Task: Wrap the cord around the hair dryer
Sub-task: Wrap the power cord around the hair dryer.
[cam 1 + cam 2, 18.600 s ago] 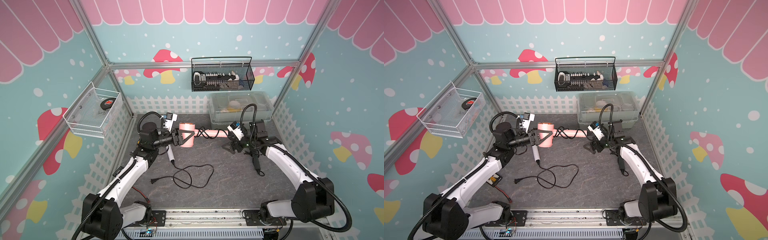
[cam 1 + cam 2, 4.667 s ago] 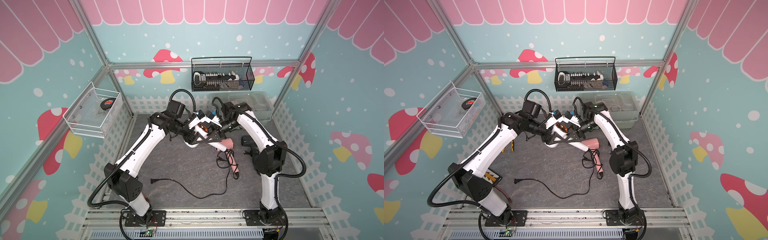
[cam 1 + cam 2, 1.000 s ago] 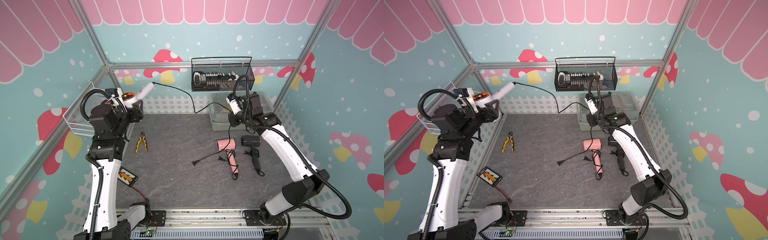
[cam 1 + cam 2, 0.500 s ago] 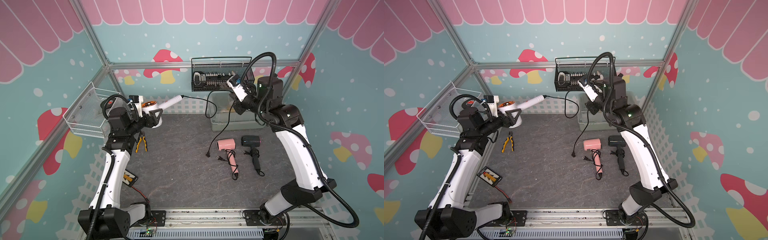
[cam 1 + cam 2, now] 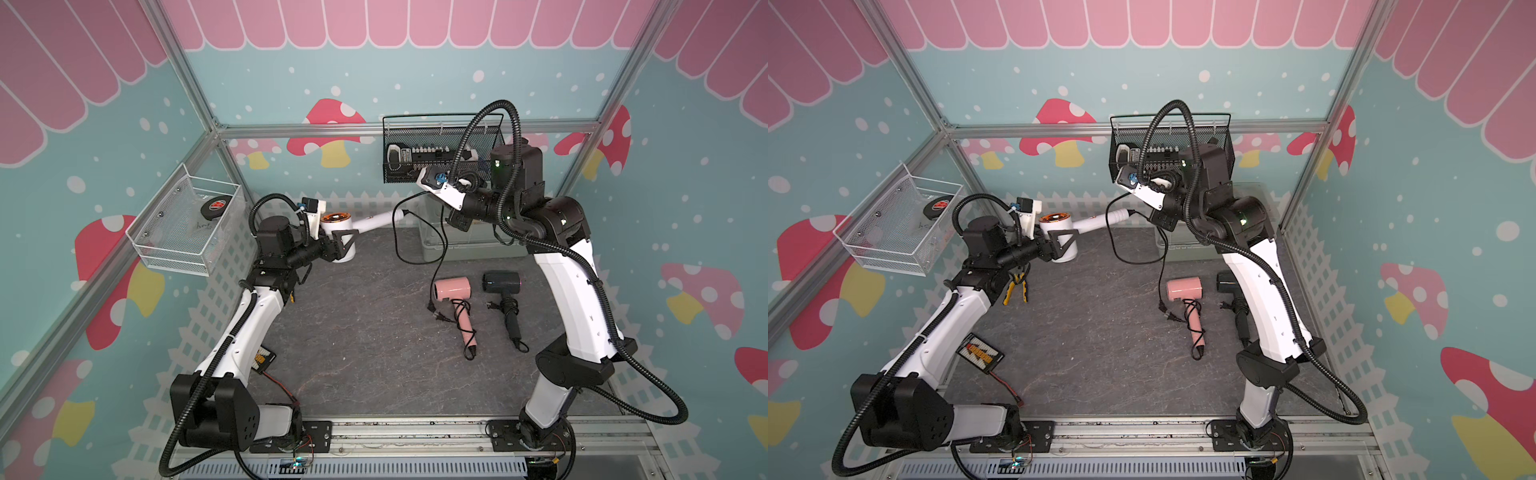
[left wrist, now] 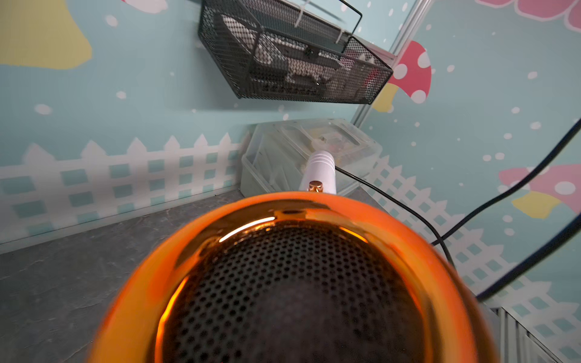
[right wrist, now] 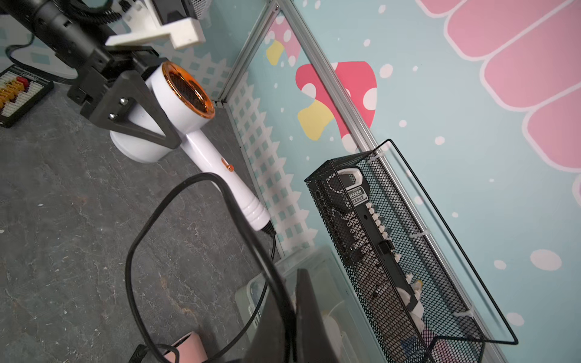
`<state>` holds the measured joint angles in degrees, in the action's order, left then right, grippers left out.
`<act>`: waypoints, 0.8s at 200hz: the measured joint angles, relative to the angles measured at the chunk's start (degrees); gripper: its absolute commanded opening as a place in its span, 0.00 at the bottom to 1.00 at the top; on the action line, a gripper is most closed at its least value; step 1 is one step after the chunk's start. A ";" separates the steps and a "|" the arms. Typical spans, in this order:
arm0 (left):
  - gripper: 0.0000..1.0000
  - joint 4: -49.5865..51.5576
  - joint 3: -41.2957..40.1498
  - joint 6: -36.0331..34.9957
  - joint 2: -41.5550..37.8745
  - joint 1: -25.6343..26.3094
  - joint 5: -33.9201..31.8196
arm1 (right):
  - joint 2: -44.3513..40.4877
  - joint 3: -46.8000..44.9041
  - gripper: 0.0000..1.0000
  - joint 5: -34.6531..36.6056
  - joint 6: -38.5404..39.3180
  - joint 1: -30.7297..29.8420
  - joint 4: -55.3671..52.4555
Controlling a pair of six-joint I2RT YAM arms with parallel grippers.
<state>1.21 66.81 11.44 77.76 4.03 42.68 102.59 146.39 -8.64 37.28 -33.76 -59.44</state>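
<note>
Swinging inward since half a second ago, the left tool (image 5: 343, 249) now holds the white hair dryer (image 5: 374, 222) above the bench (image 5: 353, 365) at its back left. Its fingers are clamped across the barrel, and the handle points toward the right arm. The right tool (image 5: 456, 220) has come up to basket height and is pressed together on the black cord (image 7: 204, 176). The cord sags in a loop from the handle's end. Its plug (image 5: 431, 308) has drifted nearer the pink hair dryer (image 5: 453, 289); whether it touches the bench is unclear. In the right wrist view, an implement in the black mesh basket (image 7: 317, 182) carries a label ending "EENER"; the finer print is illegible. In both top views the right tool's fingertips are hidden.
</note>
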 measured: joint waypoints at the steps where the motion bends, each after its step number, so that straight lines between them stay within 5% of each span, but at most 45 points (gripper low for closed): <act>1: 0.00 -0.11 -0.07 0.04 0.07 0.11 0.13 | 0.02 0.04 0.00 0.04 0.04 -0.04 0.00; 63: 0.00 -1.31 -6.23 -0.26 -2.21 7.28 6.67 | 4.48 0.83 0.00 8.15 6.45 -0.48 -0.26; 160: 0.00 12.00 -6.10 -10.82 -13.11 8.44 1.11 | 5.70 0.79 0.00 13.18 11.04 -0.37 -0.50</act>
<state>13.21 60.71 0.62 64.64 12.47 43.79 108.29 147.17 4.54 48.31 -34.13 -59.94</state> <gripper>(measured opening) 0.737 0.048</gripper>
